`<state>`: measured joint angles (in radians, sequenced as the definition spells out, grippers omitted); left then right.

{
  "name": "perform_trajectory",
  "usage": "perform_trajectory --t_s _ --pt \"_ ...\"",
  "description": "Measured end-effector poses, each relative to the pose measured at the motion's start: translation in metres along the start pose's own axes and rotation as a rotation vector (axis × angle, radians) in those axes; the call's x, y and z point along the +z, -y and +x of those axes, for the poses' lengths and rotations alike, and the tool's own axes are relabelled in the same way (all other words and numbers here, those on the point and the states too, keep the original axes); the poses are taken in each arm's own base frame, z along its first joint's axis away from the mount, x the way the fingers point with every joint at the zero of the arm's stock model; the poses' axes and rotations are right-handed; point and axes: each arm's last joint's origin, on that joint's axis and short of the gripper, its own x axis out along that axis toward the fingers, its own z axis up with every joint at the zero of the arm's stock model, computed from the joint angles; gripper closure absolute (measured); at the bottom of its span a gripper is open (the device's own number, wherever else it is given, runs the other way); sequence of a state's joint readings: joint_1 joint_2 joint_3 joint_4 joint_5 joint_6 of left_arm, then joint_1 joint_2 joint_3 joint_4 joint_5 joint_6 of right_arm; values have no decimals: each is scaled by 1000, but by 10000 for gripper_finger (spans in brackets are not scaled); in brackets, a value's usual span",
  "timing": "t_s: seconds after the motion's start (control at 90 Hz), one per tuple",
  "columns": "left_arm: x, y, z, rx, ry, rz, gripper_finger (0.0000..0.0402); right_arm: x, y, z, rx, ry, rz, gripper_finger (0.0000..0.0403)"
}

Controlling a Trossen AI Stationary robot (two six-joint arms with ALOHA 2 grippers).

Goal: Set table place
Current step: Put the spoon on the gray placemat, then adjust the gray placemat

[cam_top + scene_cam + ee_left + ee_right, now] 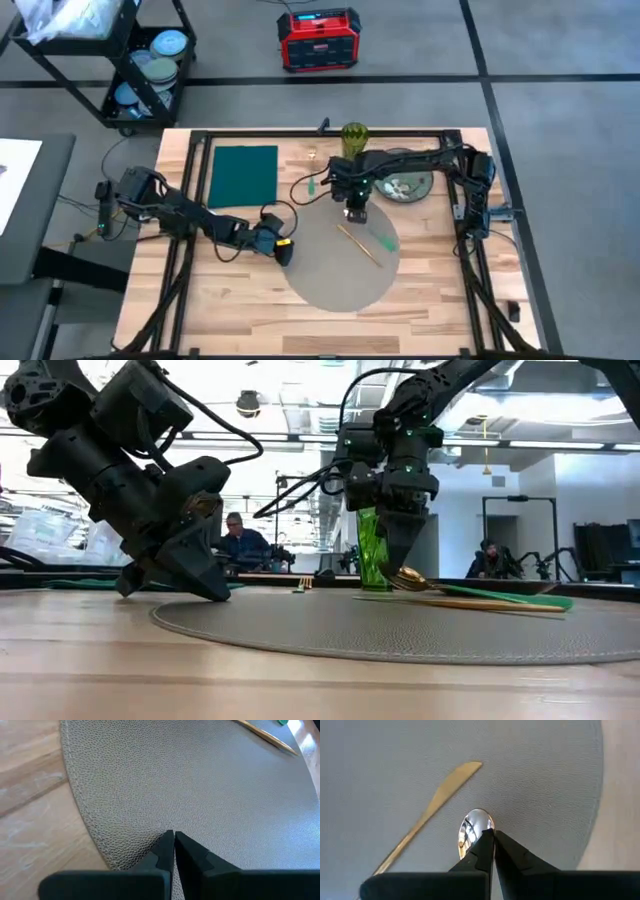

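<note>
1. Lying flat on the near-middle of the table (250, 300) is the place (335, 285), a big round grey mat with a fine pebbled grain and a stitched-looking rim; it is much wider than anything else on the wood.
2. Down at the placemat's left rim sits the left gripper (286, 251), tilted steeply, fingertips pressed together just inside the mat's edge; the left wrist view shows the two dark fingers (162, 851) meeting over the mat, with its edge off to their left.
3. Further in, on the mat's right half, a gold knife (360, 245) lies diagonally, with a green-handled piece (388, 241) just beside it toward the right.
4. Over the mat's far edge hangs the right gripper (357, 212), pointing straight down, clamped on a gold spoon (472, 832); the right wrist view shows its shiny bowl sticking out past the closed fingertips, with the knife's blade near it.
5. Beyond the mat's far rim stands a green glass (354, 138), with a floral plate (405, 185) to its right, partly under the right arm.
6. Left of the glass, well apart from the mat, a dark green napkin (243, 173) lies flat on the wood.
</note>
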<state>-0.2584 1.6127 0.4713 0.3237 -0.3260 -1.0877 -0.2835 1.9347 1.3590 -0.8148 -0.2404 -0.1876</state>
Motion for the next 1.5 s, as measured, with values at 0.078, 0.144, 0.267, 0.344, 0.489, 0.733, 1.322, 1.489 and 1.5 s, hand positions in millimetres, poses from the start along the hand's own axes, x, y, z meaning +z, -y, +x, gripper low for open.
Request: perform_trajectory --t_s 0.078,0.144,0.267,0.344,0.489,0.733,1.322,1.489,1.5 --pt "0 0 0 0 0 -3 402 1 3 -1 -4 13 19 403" --pt "0 0 0 0 0 -4 402 0 6 -1 -6 15 42 403" --pt "0 0 0 -1 0 -5 402 -1 9 -2 -6 9 54 403" --pt "0 0 0 -1 0 -5 402 -1 9 -2 -6 9 54 403" --pt "0 0 0 -1 1 -5 402 -2 8 -2 7 7 54 403" --pt "0 0 0 -1 1 -7 402 -2 8 -2 18 8 61 403" --pt "0 0 0 -1 0 -8 402 -1 9 -2 -10 13 83 291" --pt "-3 1 -1 -4 -2 3 402 3 -5 -19 -7 76 48 307" --pt "-4 1 -1 -3 -3 6 402 4 -7 -21 -7 83 40 311"
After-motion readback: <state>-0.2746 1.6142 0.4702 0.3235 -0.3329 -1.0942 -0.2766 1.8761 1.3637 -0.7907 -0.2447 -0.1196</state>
